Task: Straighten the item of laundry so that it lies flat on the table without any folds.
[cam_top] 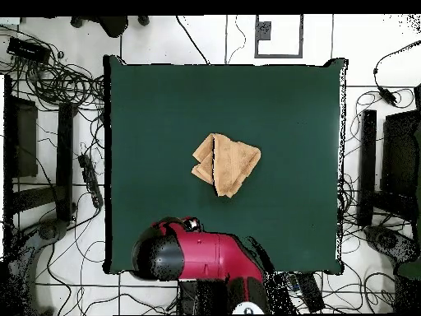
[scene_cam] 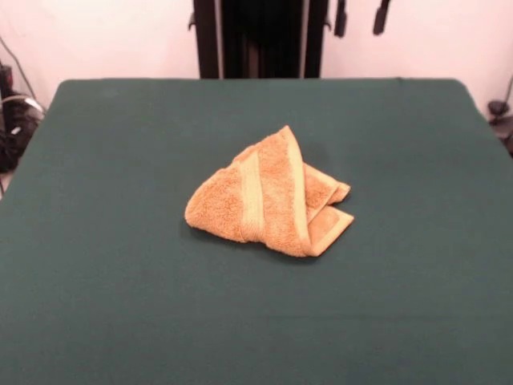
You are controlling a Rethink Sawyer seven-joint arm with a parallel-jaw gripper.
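The orange-tan towel point(scene_cam: 264, 200) lies near the middle of the dark green table point(scene_cam: 112, 305), folded over itself into a rough triangle with several layers. A paler band runs across its top fold. The overhead view shows it point(cam_top: 226, 163) as a crumpled wedge on the table point(cam_top: 296, 99). My gripper point(scene_cam: 361, 18) is drawn back at the top edge. Only its two dark fingertips point(scene_cam: 341, 20) show, apart and empty, far behind the towel. In the overhead view the red and black arm point(cam_top: 197, 257) sits over the table's near edge and hides the gripper.
The black pedestal point(scene_cam: 256, 38) stands behind the table's far edge. Cables and dark equipment point(cam_top: 49, 123) lie on the floor on both sides of the table point(cam_top: 386, 164).
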